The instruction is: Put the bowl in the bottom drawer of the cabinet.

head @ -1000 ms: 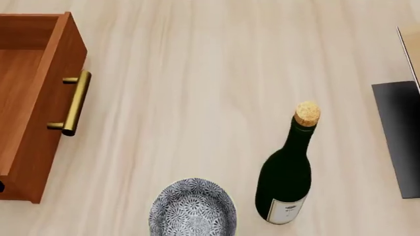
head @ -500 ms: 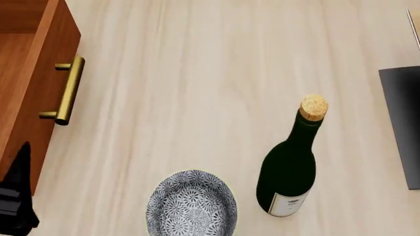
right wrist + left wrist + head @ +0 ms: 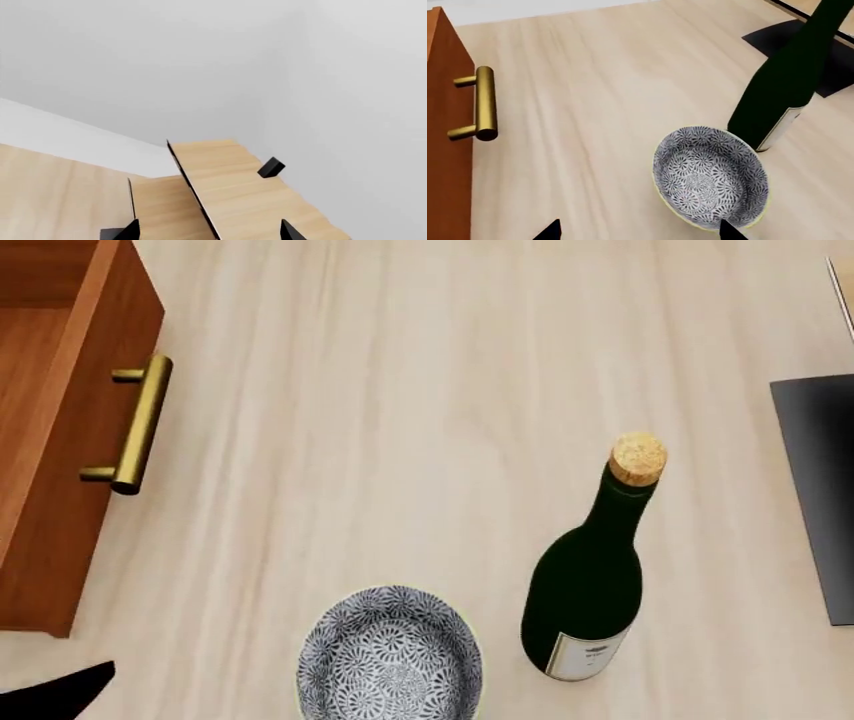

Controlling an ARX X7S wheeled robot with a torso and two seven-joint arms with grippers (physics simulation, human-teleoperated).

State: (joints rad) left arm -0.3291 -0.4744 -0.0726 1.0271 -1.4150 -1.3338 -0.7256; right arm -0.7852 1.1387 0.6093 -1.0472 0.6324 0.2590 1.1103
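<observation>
The bowl (image 3: 388, 656) in front of me has a dense floral pattern in blue-grey and white, with a thin pale yellowish rim. Beside it the bottle (image 3: 587, 590) is very dark green, almost black; its label (image 3: 583, 656) is white with small grey print, and its cork (image 3: 637, 458) is speckled tan. The bottom drawer (image 3: 64, 420) is reddish-brown wood, lighter orange-brown along its top edge, and its bar handle (image 3: 138, 423) is shiny brass yellow. The table (image 3: 400, 390) is pale beige wood with fine long grain lines. At my right side a flat base (image 3: 817, 490) is black. My fingertips (image 3: 730, 232) are black too. In my right wrist view the rack (image 3: 227, 195) is light honey wood against a plain white-grey background.
</observation>
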